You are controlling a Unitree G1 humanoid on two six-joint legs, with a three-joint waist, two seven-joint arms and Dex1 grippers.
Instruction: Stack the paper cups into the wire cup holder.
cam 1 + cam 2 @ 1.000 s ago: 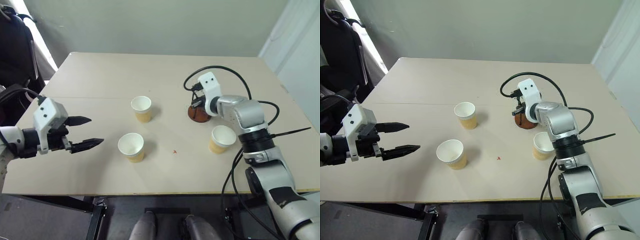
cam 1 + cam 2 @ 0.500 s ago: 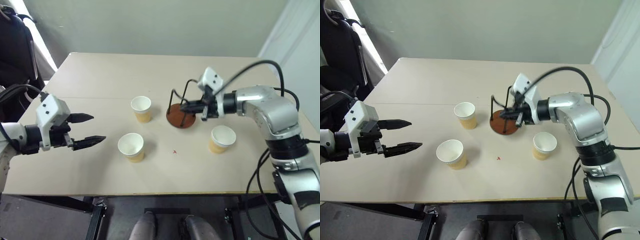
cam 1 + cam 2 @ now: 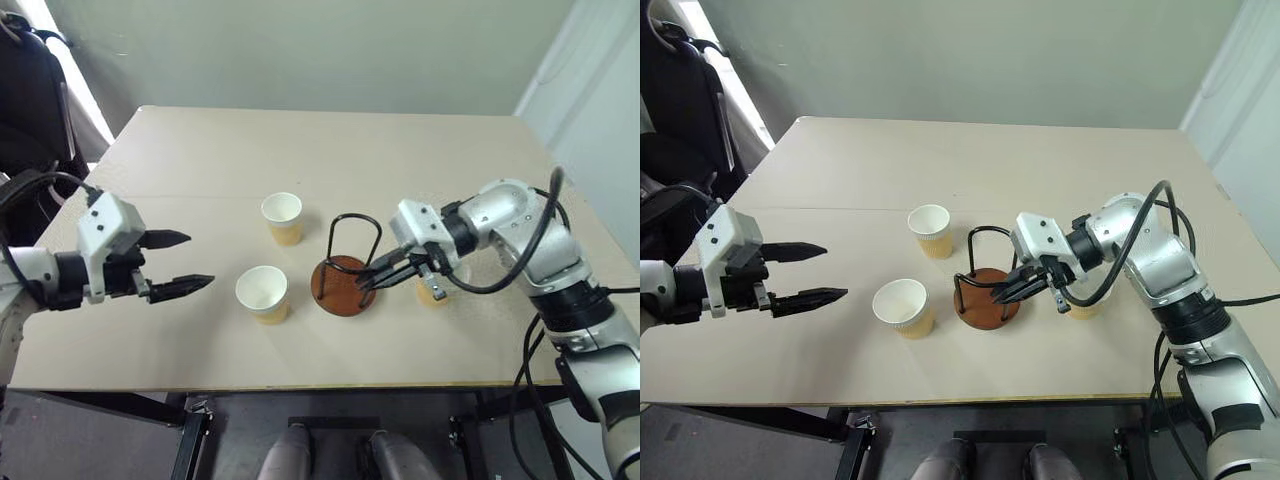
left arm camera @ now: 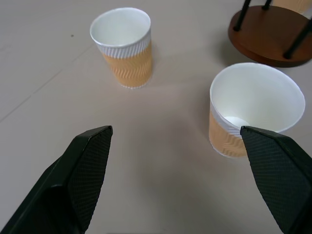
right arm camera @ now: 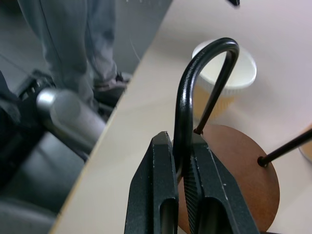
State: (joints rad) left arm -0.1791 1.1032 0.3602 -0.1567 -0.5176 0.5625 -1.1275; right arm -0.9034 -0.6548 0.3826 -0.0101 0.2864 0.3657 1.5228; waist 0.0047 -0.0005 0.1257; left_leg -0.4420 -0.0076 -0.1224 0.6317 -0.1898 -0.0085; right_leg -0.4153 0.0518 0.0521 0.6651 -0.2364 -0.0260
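Now the right gripper (image 3: 1008, 292) is clenched on 1 thin black wire loop of the wire cup holder (image 3: 985, 291), a small round reddish-brown disc with 2 upright loops, which is held a little above the beige table (image 3: 200, 150) between the near cup and the right arm. The left gripper (image 3: 178, 262) hangs released, fingers wide apart, beside the 2 paper cups with tan ribbed walls: the near one (image 3: 262, 293) and the far one (image 3: 283, 217). A 3rd cup (image 3: 432, 291) stands mostly hidden behind the right wrist. To do this step well, I think the holder should be set flat, near the cups but not touching them, and the loop released gently so the base does not tip.
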